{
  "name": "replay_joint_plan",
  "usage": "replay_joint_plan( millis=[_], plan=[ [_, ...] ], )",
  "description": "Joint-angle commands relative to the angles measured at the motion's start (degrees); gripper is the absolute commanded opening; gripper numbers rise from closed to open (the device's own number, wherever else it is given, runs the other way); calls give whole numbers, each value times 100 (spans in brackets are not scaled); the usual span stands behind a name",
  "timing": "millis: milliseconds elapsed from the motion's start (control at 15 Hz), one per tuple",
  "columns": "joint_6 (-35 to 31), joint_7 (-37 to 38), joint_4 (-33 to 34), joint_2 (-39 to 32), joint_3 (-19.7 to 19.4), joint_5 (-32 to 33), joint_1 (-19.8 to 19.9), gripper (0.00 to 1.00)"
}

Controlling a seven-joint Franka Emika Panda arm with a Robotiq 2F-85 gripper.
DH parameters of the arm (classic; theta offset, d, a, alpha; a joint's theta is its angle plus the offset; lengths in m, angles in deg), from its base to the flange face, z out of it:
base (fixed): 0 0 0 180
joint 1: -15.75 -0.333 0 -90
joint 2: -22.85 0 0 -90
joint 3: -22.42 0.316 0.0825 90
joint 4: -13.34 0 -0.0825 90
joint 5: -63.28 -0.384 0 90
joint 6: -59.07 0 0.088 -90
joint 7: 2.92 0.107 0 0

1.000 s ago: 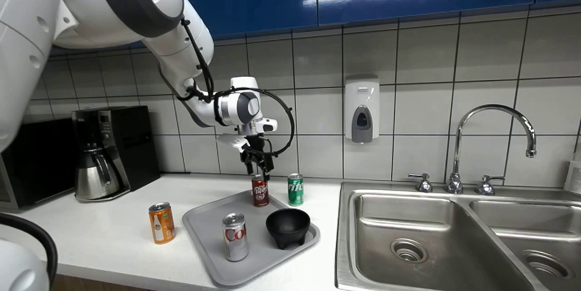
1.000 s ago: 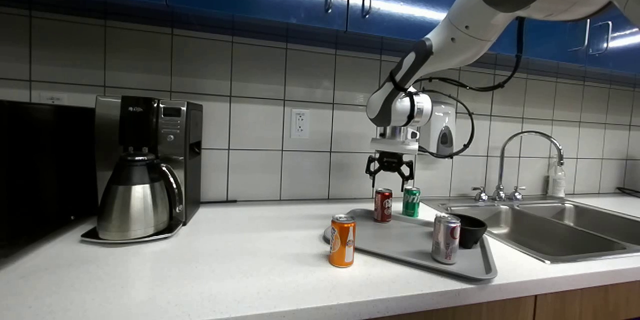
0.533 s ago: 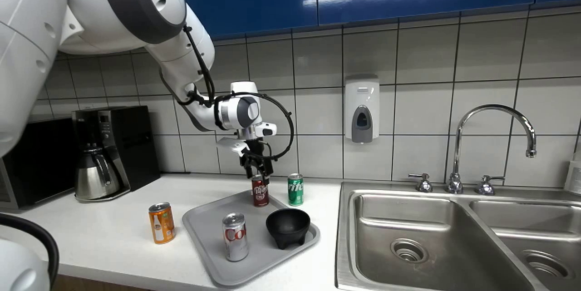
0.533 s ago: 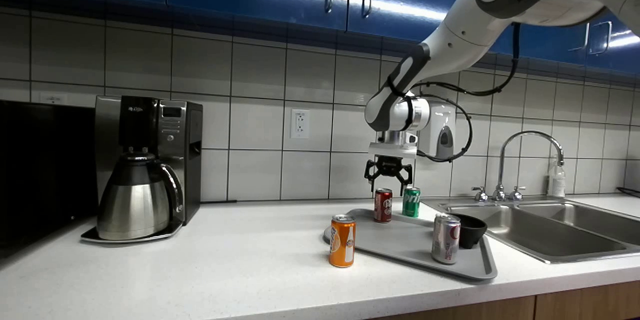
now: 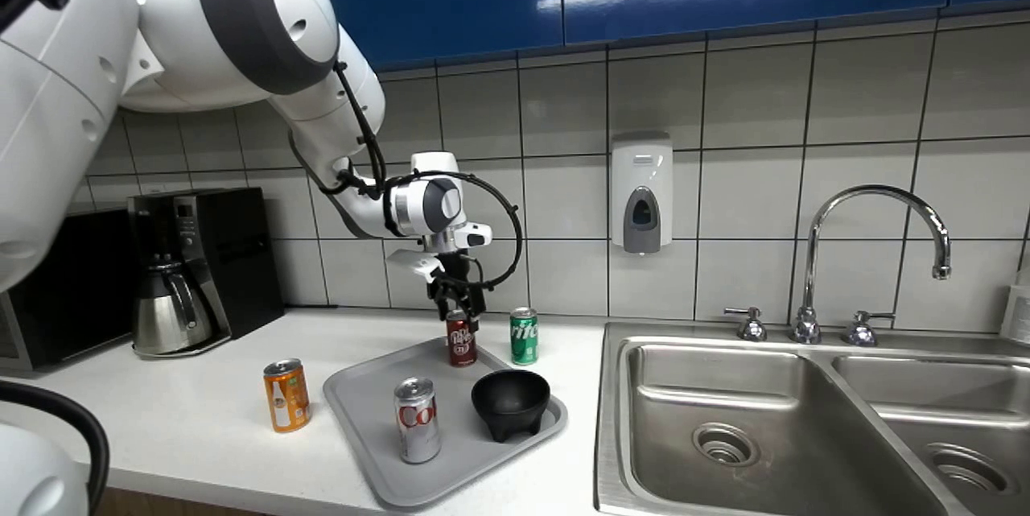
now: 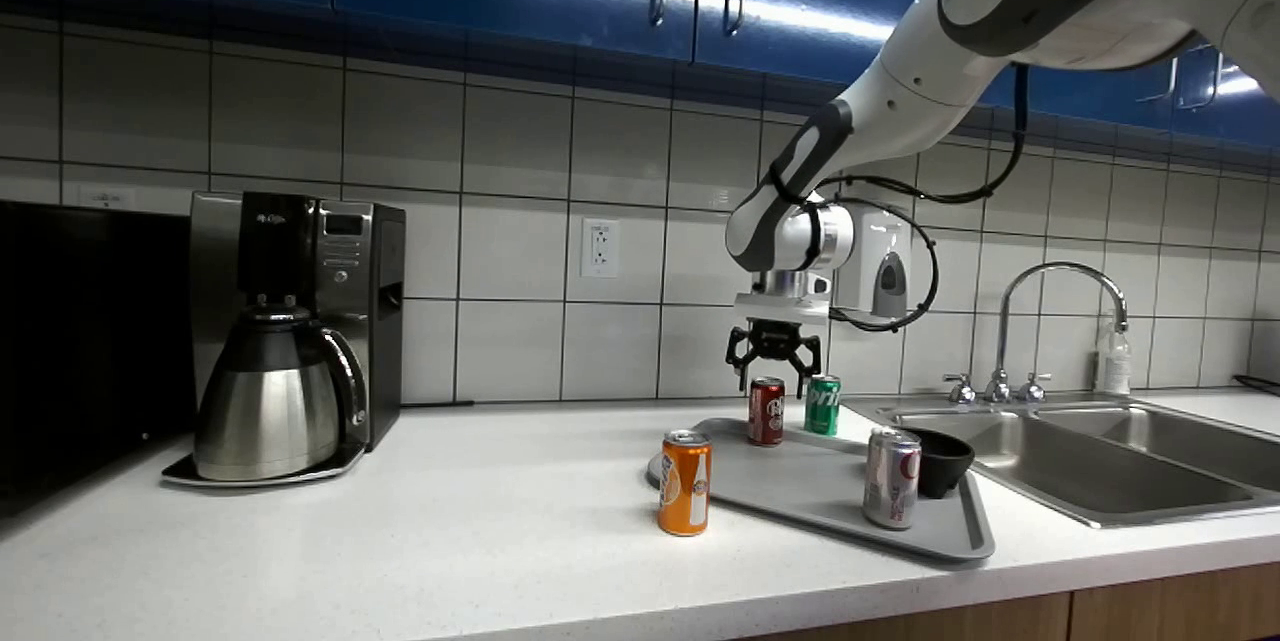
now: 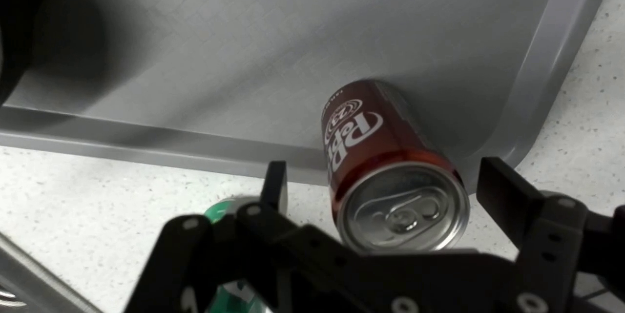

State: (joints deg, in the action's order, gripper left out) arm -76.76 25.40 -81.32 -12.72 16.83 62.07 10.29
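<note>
Since the earlier frames my gripper (image 6: pixel 771 393) has sunk a little, and everything on the counter (image 6: pixel 450 541) has stayed put. The Dr Pepper can (image 7: pixel 381 147) is just below it, standing upright on the tray (image 5: pixel 366 395) by a corner, its long axis pointing up toward my fingers (image 7: pixel 508 200), which are spread wide and grip nothing. In the wrist view its top sits between them but off-centre, closer to the finger on that view's right; I see no contact, and can't judge the tips' height against its rim. The Sprite can (image 5: pixel 524 339) stands just off the tray, crowding the opposite finger's side. The silver can (image 5: pixel 418 423) and black bowl (image 5: pixel 511 403) are farther off on the tray; the orange can (image 5: pixel 286 395) is well apart.
</note>
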Motion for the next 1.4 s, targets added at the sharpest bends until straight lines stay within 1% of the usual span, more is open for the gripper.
replay_joint_plan(
  millis=[0,133,200,333,400,533,600,1333],
  plan=[
    [228,-102,323,-173,16,-34,20,100],
    [241,-102,391,-235,12,-31,19,100],
    [249,-111,430,-267,15,-35,22,79],
    [264,-121,501,-323,22,-46,28,66],
    [265,-125,528,-346,24,-48,28,56],
    [267,-126,564,-373,22,-46,24,42],
    [279,-125,572,-365,22,-45,22,38],
    [118,-143,319,-34,24,-55,11,38]
  ],
)
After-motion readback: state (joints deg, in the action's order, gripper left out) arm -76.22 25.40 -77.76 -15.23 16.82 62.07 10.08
